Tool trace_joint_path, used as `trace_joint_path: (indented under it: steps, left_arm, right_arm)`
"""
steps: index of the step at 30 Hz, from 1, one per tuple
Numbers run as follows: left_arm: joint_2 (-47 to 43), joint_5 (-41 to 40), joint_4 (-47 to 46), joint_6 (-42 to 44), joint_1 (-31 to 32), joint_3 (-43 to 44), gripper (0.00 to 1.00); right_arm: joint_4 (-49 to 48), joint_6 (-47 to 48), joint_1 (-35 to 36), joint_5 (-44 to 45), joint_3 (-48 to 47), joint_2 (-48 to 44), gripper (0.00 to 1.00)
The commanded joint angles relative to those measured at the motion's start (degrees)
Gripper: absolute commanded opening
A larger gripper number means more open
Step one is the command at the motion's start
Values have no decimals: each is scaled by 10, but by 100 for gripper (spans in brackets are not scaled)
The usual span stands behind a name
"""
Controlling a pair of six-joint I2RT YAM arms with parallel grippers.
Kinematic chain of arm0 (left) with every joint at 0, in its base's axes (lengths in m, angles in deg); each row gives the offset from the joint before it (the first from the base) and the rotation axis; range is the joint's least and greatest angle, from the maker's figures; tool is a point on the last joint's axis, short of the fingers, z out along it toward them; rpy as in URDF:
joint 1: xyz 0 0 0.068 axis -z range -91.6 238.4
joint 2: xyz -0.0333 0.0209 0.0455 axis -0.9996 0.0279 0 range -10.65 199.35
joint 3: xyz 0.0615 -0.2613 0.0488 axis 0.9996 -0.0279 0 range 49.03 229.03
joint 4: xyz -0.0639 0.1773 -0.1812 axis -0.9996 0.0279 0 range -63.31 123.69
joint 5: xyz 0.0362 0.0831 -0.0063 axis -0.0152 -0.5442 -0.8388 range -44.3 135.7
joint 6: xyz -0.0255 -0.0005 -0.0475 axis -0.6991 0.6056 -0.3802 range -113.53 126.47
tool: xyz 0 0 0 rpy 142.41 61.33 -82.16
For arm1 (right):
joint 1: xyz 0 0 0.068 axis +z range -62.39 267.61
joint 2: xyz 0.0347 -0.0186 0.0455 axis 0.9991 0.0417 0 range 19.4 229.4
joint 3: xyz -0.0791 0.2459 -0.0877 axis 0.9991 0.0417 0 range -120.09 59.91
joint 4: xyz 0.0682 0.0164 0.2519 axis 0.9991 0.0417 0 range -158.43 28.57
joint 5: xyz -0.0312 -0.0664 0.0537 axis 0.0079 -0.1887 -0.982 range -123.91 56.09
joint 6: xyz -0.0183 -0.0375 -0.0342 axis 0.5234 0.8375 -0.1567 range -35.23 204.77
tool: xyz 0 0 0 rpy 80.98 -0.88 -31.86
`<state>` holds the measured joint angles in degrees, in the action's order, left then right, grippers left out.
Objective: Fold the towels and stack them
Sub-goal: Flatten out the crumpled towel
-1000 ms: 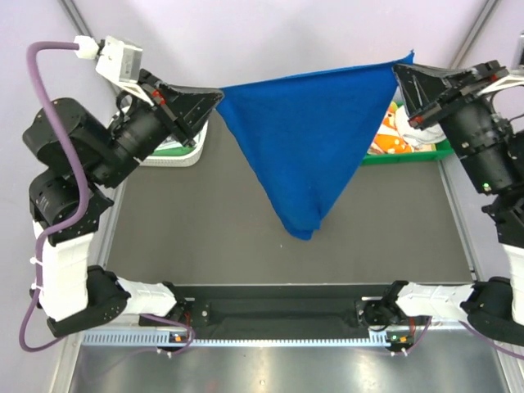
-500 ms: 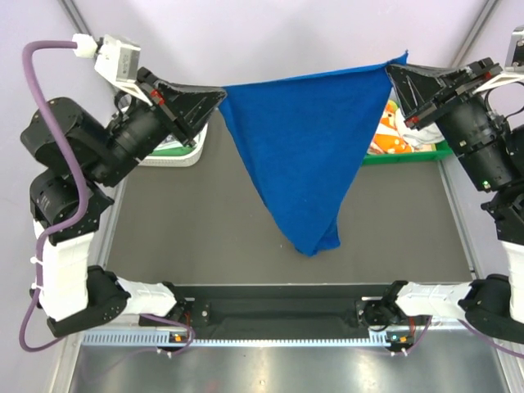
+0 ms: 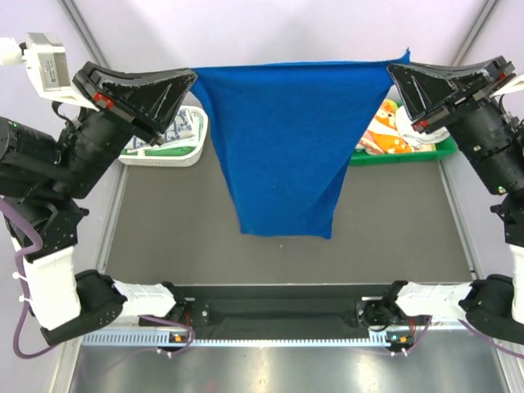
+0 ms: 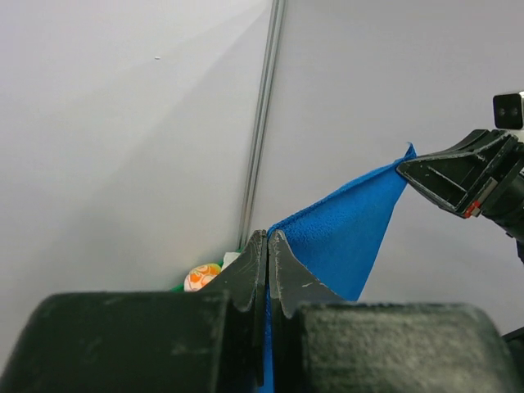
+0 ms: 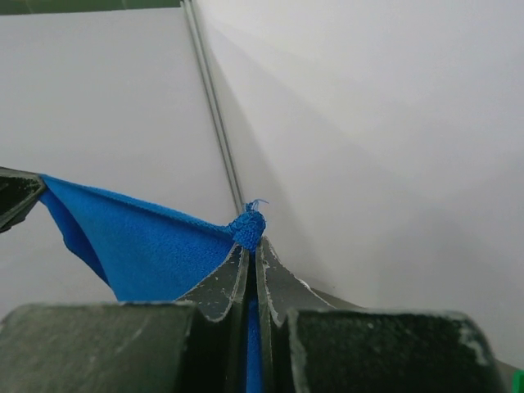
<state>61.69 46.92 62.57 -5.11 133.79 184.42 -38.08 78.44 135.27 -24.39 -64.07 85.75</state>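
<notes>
One blue towel (image 3: pixel 278 139), one orange-print towel (image 3: pixel 378 136), one checked towel, one basket (image 3: pixel 175 153), one tray (image 3: pixel 403 155).

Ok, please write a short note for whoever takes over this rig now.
Left gripper: jaws shut on one top corner of the blue towel.
Right gripper: jaws shut on the other top corner.
The towel hangs spread between them over the table, not yet folded.
A checked towel lies in the white basket, an orange-print towel in the green tray.
No stack visible; all folding is left.
</notes>
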Motion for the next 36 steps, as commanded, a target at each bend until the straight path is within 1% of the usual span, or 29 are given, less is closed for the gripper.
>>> trace_joint_path:
  steps: [1,4,9,12,15,17,18,20,21,23,24,25,26,27,28,29,30,31,32,33,36]
  left_arm:
    - [-19,-32,-69,15,-2,22,0]
    - [-19,-45,-72,20,-2,22,0]
    - [-6,-89,-74,41,-1,22,0]
    - [12,-123,-78,57,-1,24,0]
    - [43,-162,-89,94,-1,29,0]
    - [73,-178,-98,106,-1,29,0]
    - [83,-194,-101,115,-3,26,0]
    - [118,-194,-116,128,-17,19,0]
    - [132,-132,-117,85,-84,14,0]
    - [170,-1,-139,-23,-206,-1,0]
    - [187,41,-152,-93,-282,-24,0]
    - [205,74,-164,-106,-301,-31,0]
    - [246,81,-189,-118,-317,-36,0]
    - [267,91,-200,-141,-342,-43,0]
    - [292,102,-209,-154,-354,-39,0]
    - [336,105,-223,-166,-364,-34,0]
    - [359,105,-231,-185,-381,-21,0]
    - [380,101,-239,-191,-387,-14,0]
    - [421,100,-246,-196,-391,-7,0]
    - [440,102,-259,-209,-401,7,0]
    - [504,114,-273,-226,-406,27,0]
  right_arm:
    - [-62,-8,2,2,2,-35,0]
    - [-62,-11,2,1,4,-39,0]
    - [-64,-7,2,18,6,-25,0]
    - [-65,12,2,46,5,-1,0]
    - [-67,46,1,101,4,39,0]
    - [-69,60,-12,119,4,75,0]
    - [-69,60,-43,117,4,88,0]
    - [-64,6,-106,33,7,125,0]
    - [-70,-30,-166,-20,11,151,0]
    - [-74,-37,-197,-34,9,184,0]
    - [-79,-40,-209,-40,8,202,0]
    - [-94,-51,-234,-68,8,237,0]
    - [-105,-59,-250,-86,8,257,0]
    - [-116,-66,-274,-92,8,275,0]
    - [-135,-78,-285,-122,3,319,0]
    - [-142,-83,-295,-134,-11,343,0]
    - [-150,-90,-314,-143,-20,367,0]
    - [-163,-105,-322,-160,-30,415,1]
    - [-170,-113,-329,-171,-45,438,0]
    - [-176,-126,-339,-177,-52,478,0]
    - [-207,-142,-350,-195,-58,527,0]
